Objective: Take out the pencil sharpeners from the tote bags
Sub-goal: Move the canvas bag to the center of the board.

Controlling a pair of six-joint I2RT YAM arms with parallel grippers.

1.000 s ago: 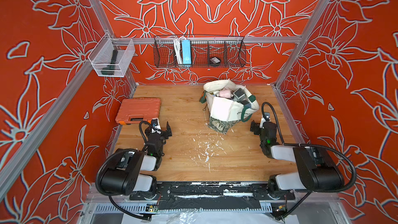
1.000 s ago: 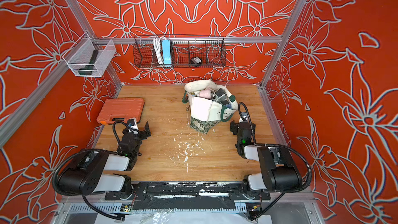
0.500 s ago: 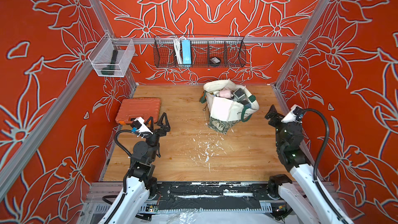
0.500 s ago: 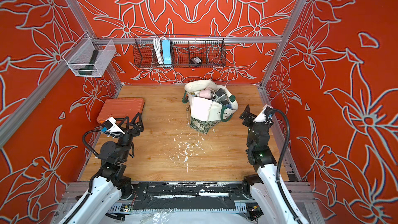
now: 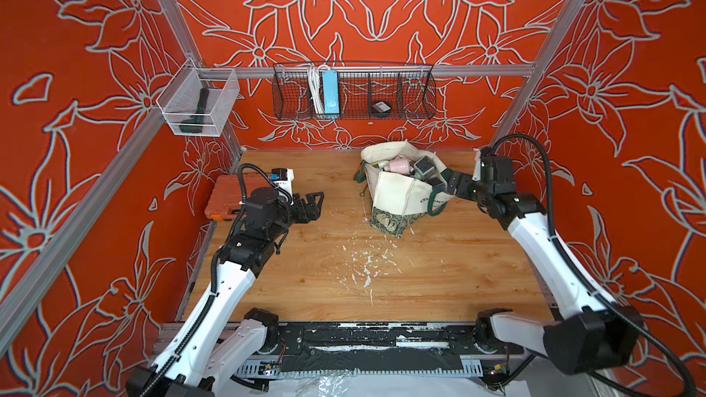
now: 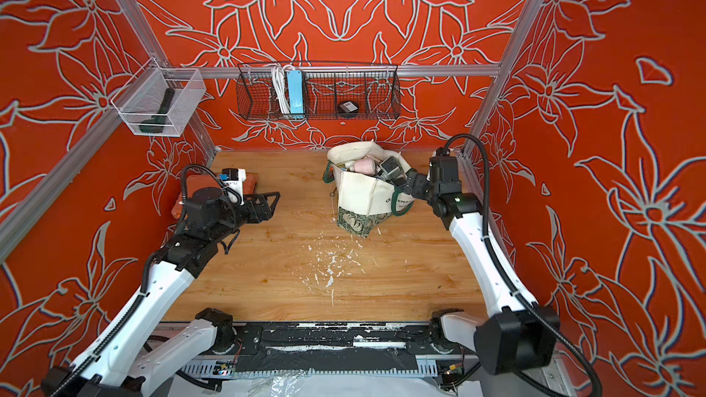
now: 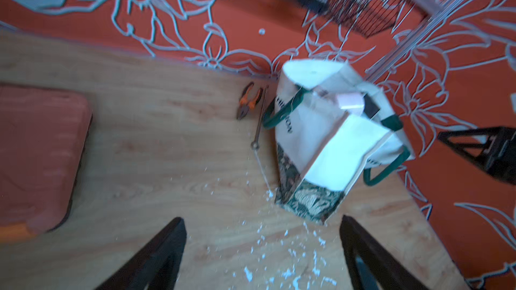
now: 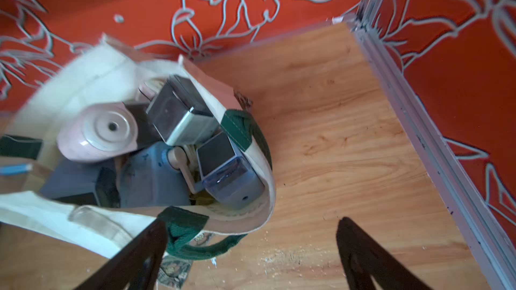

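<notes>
Tool case (image 5: 223, 200): we see it orange and flat at the table's left edge, partly behind the left arm.
Left gripper (image 5: 315, 206): jaws wide apart with nothing between them. It hangs over bare table (image 5: 439, 261), between the case and the bag, well apart from the bag.
Pliers (image 7: 250, 104): orange-handled, flat on the wood just beside the bag, with a thin metal tool (image 7: 259, 118) alongside.
Tote bag (image 5: 393, 194): upright near the back wall, mouth open.
Pencil sharpeners (image 8: 178, 115): all those we can see lie inside the bag. A grey-green one is on top, with a pink one (image 8: 97, 132) and a blue one (image 8: 229, 174).
Right gripper (image 5: 445, 185): jaws apart and empty, at the bag's right rim. We cannot tell whether it touches.
</notes>
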